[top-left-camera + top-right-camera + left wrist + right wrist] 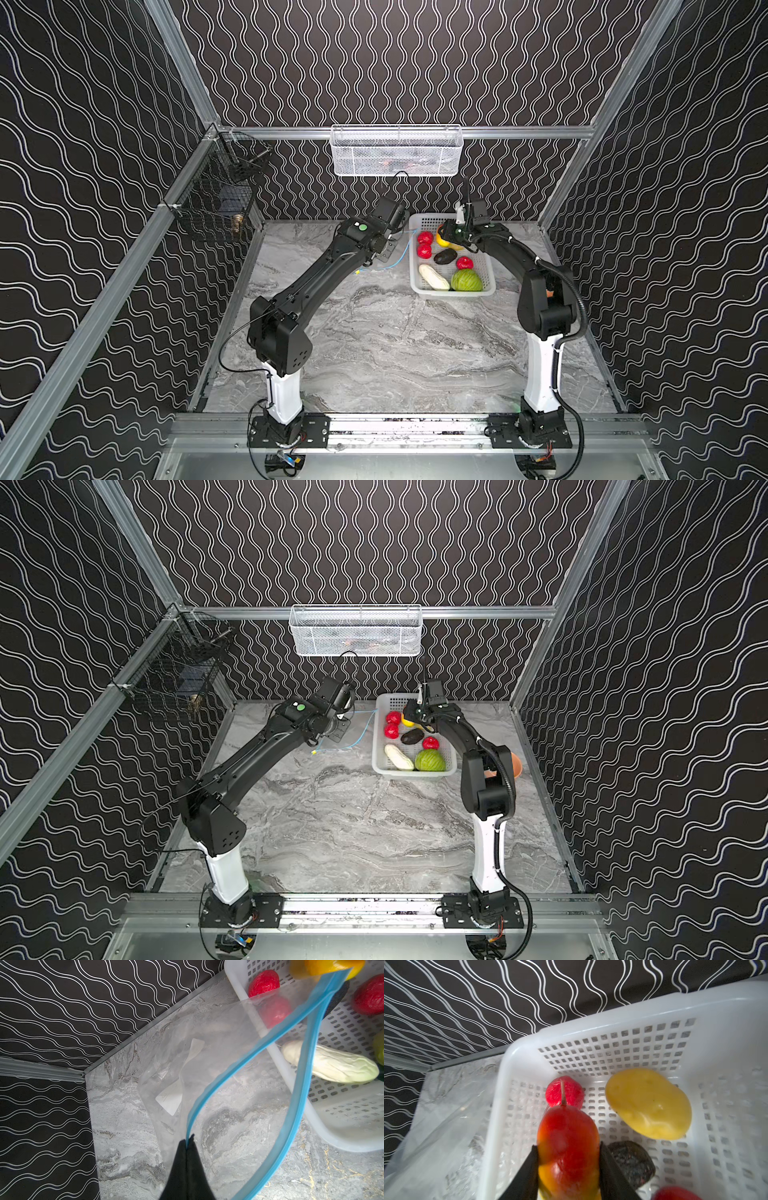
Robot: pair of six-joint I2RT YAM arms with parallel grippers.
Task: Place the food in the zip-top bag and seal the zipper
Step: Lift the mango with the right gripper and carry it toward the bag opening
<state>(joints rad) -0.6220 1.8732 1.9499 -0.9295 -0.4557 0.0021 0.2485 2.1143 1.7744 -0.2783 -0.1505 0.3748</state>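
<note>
Left wrist view shows our left claw [188, 1142] pinched tight on the blue zipper [239, 1064] of the clear bag [207, 1043]. We think it holds that edge up so the mouth of the bag gapes wide right beside the white basket [332, 1105], ready for food to drop in. The rest of the bag hangs above the gray table [124, 1126], and nothing is inside it yet. In the right wrist view our right claw [568, 1153] squeezes a red and orange fruit [568, 1126] from both sides, over the basket. A yellow potato [648, 1103], a small red piece [564, 1091] and a dark oval [631, 1159] sit in the basket. In a top view we also see a long white vegetable [433, 277] and a green cabbage [466, 280] waiting there. The bag has a white label [172, 1101], but any writing on it is too faint to read.
</note>
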